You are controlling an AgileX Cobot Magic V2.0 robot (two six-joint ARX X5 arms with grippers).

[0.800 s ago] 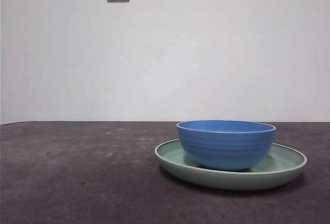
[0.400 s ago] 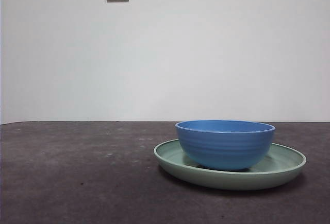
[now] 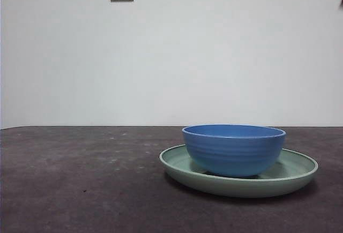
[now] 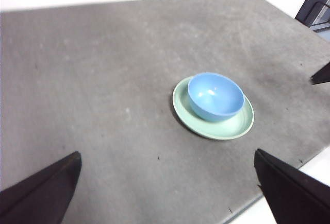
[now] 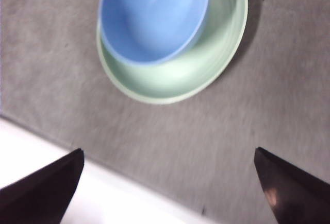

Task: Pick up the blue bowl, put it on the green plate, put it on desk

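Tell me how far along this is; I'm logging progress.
Done: the bowl sits in the plate, a little off-centre, and the plate rests on the desk. In hand: nothing. The right gripper hangs above the dishes with jaws open and empty; the left gripper waits farther off, also open. Left: picking up the bowl and putting it on the desk.

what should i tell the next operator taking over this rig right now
Left gripper: open, holding nothing, high over the desk, well away from the dishes.
Right gripper: open, holding nothing, above the desk edge near the dishes.
Blue bowl sits upright inside the green plate, off-centre toward one side of the rim; the plate lies flat on the desk.
Done: bowl placed on plate, and the stack rests on the desk.
Left: picking up the bowl with the right gripper and putting it on the desk.
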